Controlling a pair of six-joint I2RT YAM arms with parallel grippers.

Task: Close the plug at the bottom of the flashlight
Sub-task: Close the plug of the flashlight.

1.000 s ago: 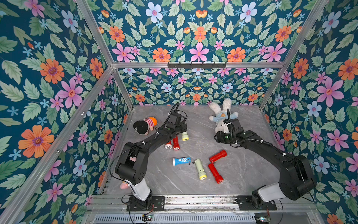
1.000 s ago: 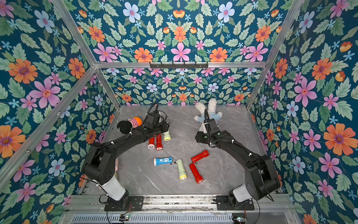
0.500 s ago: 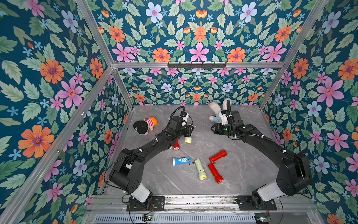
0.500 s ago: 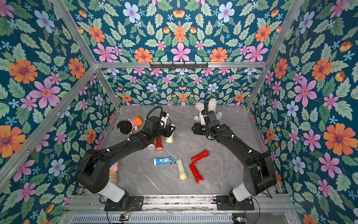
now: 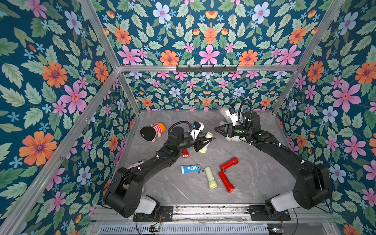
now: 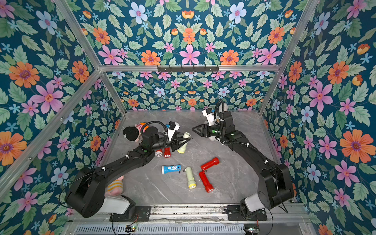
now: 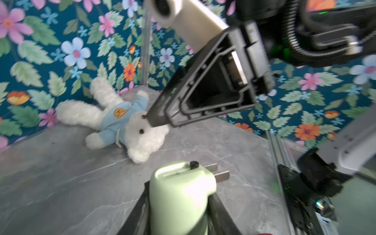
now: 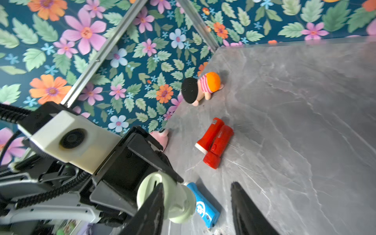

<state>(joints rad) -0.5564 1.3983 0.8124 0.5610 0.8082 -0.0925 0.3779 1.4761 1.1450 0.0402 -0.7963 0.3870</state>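
the pale green flashlight (image 7: pixel 181 195) is up off the table (image 5: pixel 254 162), clamped across its body in my left gripper (image 5: pixel 210 140) and tilted so its bottom end is uppermost and faces the right arm. in the left wrist view the two metal prongs of the plug (image 7: pixel 220 174) stick out sideways from that end, so the plug is not yet folded in. my right gripper (image 5: pixel 216 128) hangs just beside that end, not touching it as far as i can tell. its jaws are apart, with a clear gap showing in the right wrist view. i read this as the approach step: flashlight presented, right gripper poised. next i'd need to bring one right finger against the flat of the prongs and swing them into the slot, with the left grip firm so the body doesn't twist. the white teddy bear (image 7: pixel 126 122) lies on the table behind the right gripper, and the blue flashlight (image 5: pixel 190 168) lies well apart
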